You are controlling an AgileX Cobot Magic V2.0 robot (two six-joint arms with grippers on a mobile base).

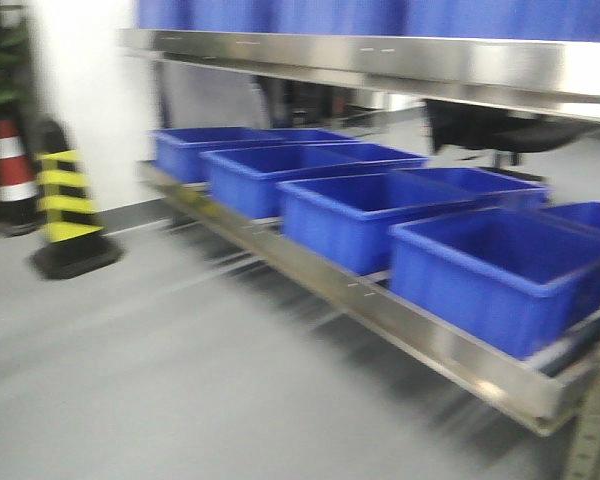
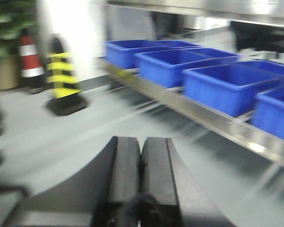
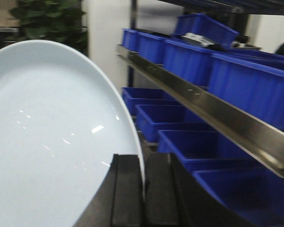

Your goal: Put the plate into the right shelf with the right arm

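We are clamping the plate (image 3: 52, 142) by its rim in our right gripper (image 3: 143, 163), the two dark fingers (image 3: 127, 189) pinching the edge from either side. The plate is standing on edge in the right wrist view, its glossy hollow face turning toward the left of that view and its disc fanning up and leftward from the grip; being round, it is showing no long axis. The right shelf (image 3: 203, 101) is lying to the right of the plate, apart from it, its steel rail running diagonally away, with blue bins (image 3: 246, 85) sitting above and below. Our left gripper (image 2: 141, 170) is hanging over the grey floor (image 2: 85, 127), fingers pressed together on nothing; a striped bollard (image 2: 61, 80) and a red-and-white cone (image 2: 29, 59) are standing beyond it; the front view is showing the shelf blurred.
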